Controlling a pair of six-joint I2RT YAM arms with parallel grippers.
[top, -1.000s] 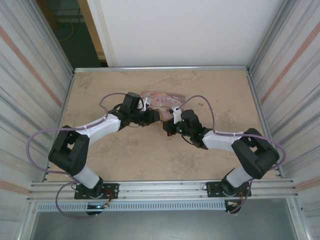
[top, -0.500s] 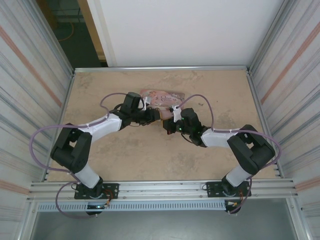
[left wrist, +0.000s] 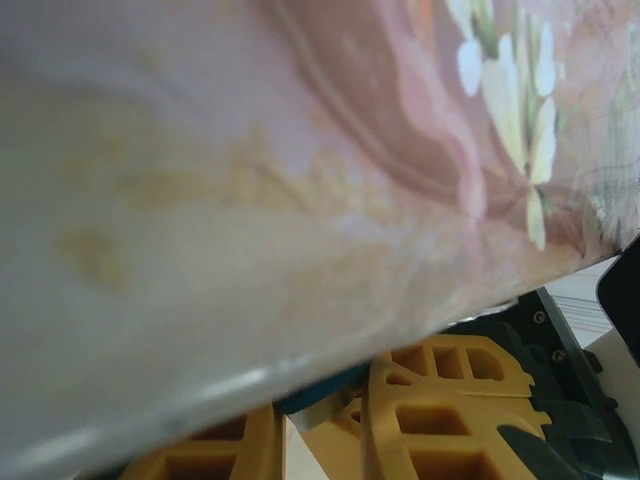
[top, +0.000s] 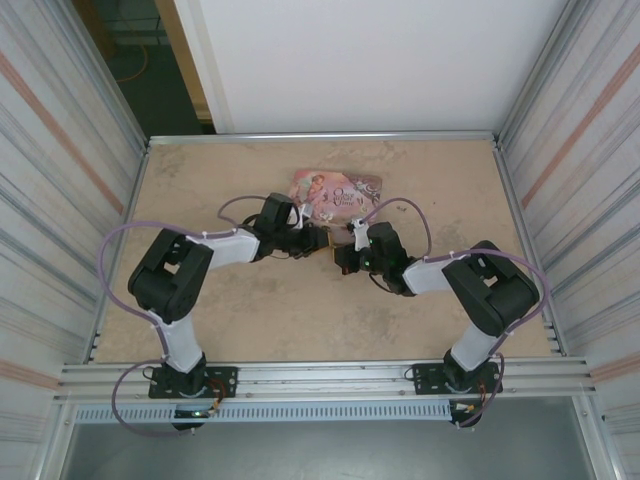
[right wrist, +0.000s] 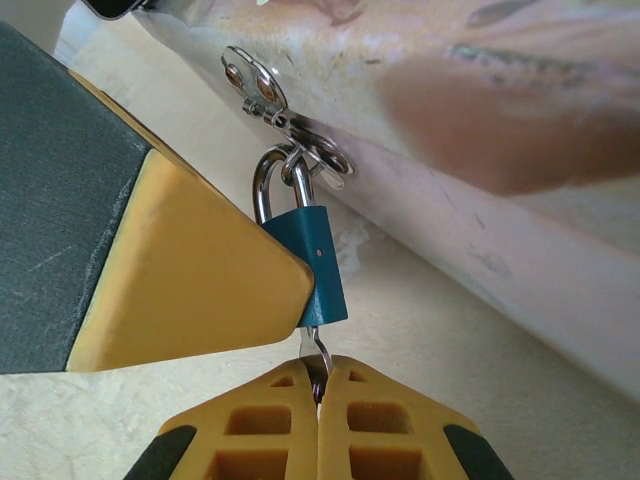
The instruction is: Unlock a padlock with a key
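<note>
The small blue-teal padlock [right wrist: 318, 262] hangs by its silver shackle from the metal latch [right wrist: 290, 125] of a pink pictured tin [right wrist: 480, 130]. A thin silver key [right wrist: 317, 345] sticks out of the padlock's underside. My right gripper [right wrist: 320, 385] is shut on that key. One yellow finger [right wrist: 190, 270] of my left gripper presses the padlock's side. In the left wrist view the left gripper [left wrist: 320, 410] is closed on the blue padlock body [left wrist: 318, 388] under the tin [left wrist: 300, 150]. From above, the left gripper [top: 320, 241] and right gripper [top: 340, 256] meet in front of the tin [top: 337, 188].
The tin lies near the middle of the tan table [top: 250, 320], toward its back. Metal walls [top: 70, 200] close in both sides, and a rail [top: 320, 375] runs along the near edge by the arm bases.
Both arms have folded in toward the table's middle, the left elbow most. The tin has shifted a little to the right and back. The left grip has closed slightly; the right is unchanged.
</note>
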